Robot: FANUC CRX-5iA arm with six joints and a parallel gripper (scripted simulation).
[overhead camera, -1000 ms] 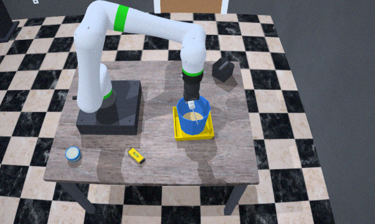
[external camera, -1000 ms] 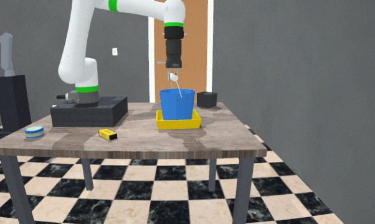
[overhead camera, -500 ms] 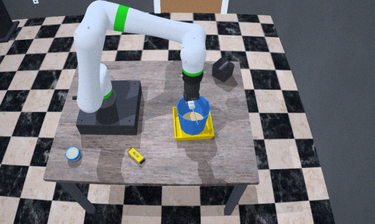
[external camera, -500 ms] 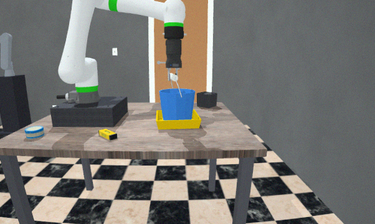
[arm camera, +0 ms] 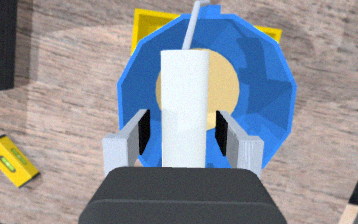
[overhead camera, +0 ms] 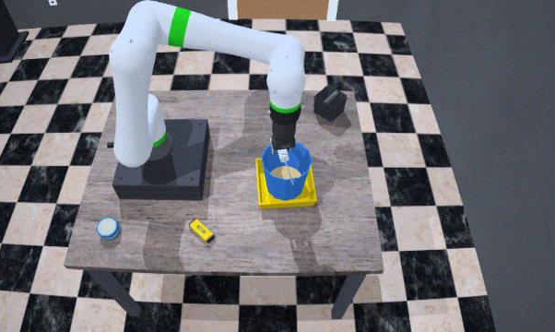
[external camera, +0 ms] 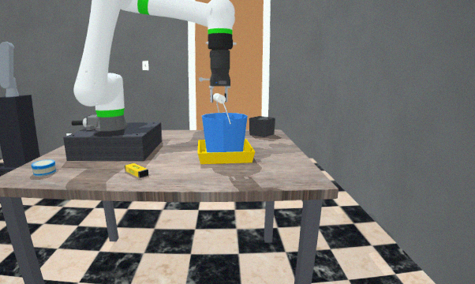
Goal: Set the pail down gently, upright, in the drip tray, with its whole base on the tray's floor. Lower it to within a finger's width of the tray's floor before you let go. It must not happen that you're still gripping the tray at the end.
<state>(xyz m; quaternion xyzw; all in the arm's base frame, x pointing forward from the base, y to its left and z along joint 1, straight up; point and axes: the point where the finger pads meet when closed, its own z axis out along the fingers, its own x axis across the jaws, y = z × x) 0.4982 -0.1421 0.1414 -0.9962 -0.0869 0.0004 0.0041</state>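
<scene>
The blue pail (overhead camera: 284, 188) (external camera: 224, 134) (arm camera: 279, 102) stands upright within the walls of the yellow drip tray (overhead camera: 287, 204) (external camera: 226, 158) (arm camera: 137, 26). The tray's front wall hides the pail's base in the exterior view, so its contact with the tray's floor cannot be seen. A tan disc shows inside the pail. Its bail is up, with a white handle grip (overhead camera: 283, 157) (external camera: 218, 97) (arm camera: 184, 90). My gripper (overhead camera: 283, 151) (external camera: 218, 100) (arm camera: 182, 123) is open, its fingers on either side of the white grip, with a gap on each side in the wrist view.
A black block (overhead camera: 330, 103) (external camera: 262, 126) stands behind and right of the tray. A yellow level (overhead camera: 201, 231) (external camera: 136, 170) (arm camera: 11, 161) lies front left. A blue-and-white round tin (overhead camera: 108, 228) (external camera: 43, 167) is near the left front corner. The dark robot base (overhead camera: 181, 191) (external camera: 103, 149) is left.
</scene>
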